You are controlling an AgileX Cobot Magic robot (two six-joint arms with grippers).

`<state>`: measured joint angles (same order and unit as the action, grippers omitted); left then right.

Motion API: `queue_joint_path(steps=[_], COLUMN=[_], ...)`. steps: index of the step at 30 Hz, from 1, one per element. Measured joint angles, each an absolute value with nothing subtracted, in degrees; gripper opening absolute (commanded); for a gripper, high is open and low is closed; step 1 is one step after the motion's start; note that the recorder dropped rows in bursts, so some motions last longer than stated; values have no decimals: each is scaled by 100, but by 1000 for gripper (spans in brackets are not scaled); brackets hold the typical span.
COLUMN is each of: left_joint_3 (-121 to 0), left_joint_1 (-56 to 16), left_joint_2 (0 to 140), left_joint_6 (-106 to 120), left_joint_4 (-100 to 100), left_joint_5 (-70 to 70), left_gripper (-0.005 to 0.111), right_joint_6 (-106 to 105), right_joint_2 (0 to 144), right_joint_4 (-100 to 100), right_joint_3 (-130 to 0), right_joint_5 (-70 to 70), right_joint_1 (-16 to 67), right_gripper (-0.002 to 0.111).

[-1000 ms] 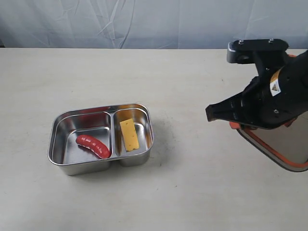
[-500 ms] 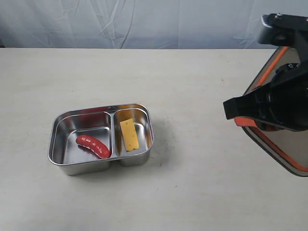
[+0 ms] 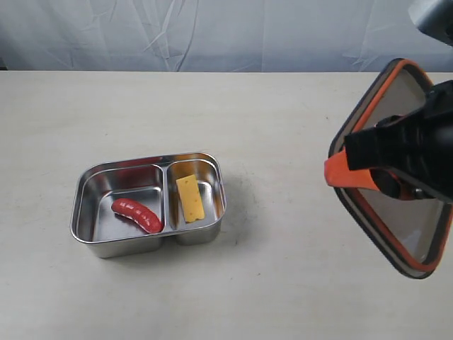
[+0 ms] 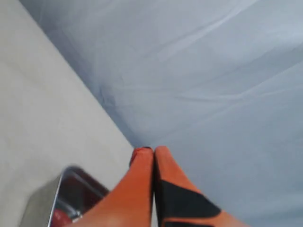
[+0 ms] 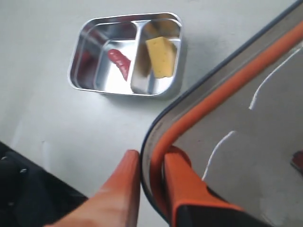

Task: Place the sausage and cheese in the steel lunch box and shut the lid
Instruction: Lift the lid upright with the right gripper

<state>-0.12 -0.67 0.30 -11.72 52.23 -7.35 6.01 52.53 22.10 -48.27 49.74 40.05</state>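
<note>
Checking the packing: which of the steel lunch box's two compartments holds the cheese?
The smaller compartment, on the right in the exterior view, holds the yellow cheese; the larger compartment beside it holds the red sausage.

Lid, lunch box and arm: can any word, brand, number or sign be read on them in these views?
None readable. The lid, the steel lunch box, the sausage, the cheese and the right gripper show no lettering, numbers or signs in any view.
</note>
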Motion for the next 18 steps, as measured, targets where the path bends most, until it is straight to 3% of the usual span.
queue_joint_path(steps=[18], left_joint_3=[-12], left_joint_1=[-67], left_joint_2=[20], left_joint_6=[-429], left_joint_4=[7077], left_joint_5=[-3519], left_gripper=[0], right_joint_6=[-742], right_joint_2=[5253], right_joint_4=[4364], right_joint_3=[-4827], right_joint_5=[4704], right_joint_1=[4005], right_gripper=[0])
